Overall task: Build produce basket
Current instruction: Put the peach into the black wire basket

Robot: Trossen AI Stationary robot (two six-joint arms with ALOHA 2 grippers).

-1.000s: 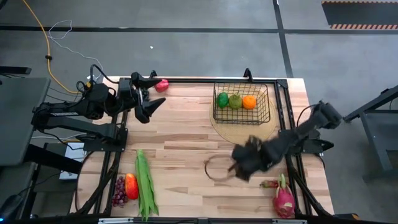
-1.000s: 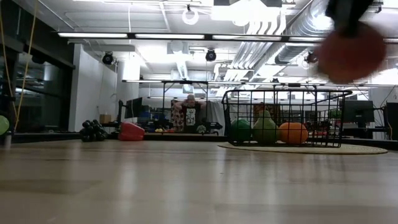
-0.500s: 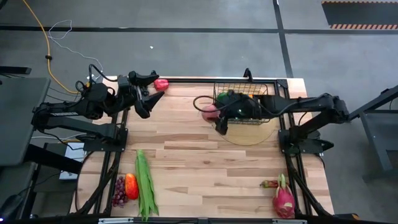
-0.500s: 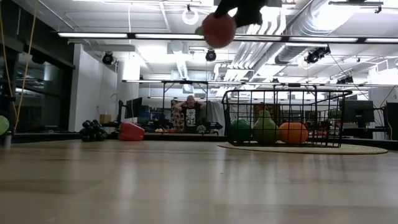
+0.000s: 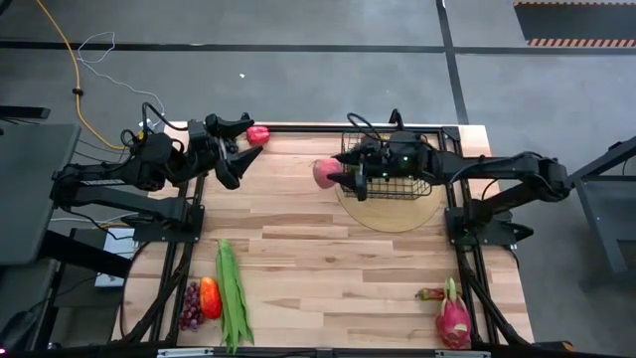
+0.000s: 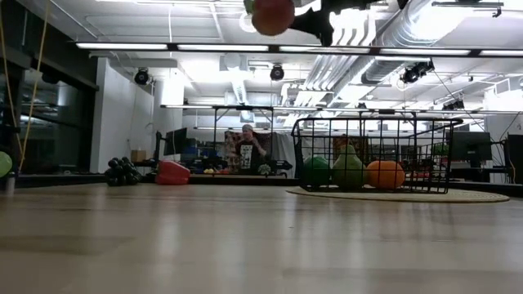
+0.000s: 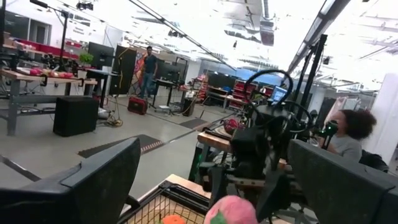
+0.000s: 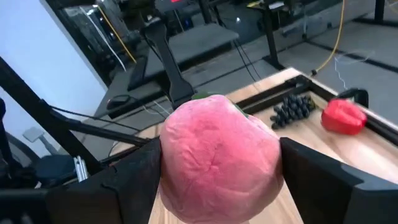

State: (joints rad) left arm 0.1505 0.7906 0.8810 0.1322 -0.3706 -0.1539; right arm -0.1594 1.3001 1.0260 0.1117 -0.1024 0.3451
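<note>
Right pincer (image 5: 333, 175) now higher, clamped on one apple (image 5: 325, 172); basket (image 5: 390, 187) holding three pieces; left pincer (image 5: 241, 141) spread empty

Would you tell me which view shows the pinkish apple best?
The right wrist view: the pinkish apple fills it, clamped in the right gripper. The high view shows it small beside the basket; the low view cuts off its top; the left wrist view shows only its top.

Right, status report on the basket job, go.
Right gripper shut on pinkish apple, high, just left of the basket. Left gripper open, waiting at far-left edge. Basket holds three pieces; nothing blocking.
</note>
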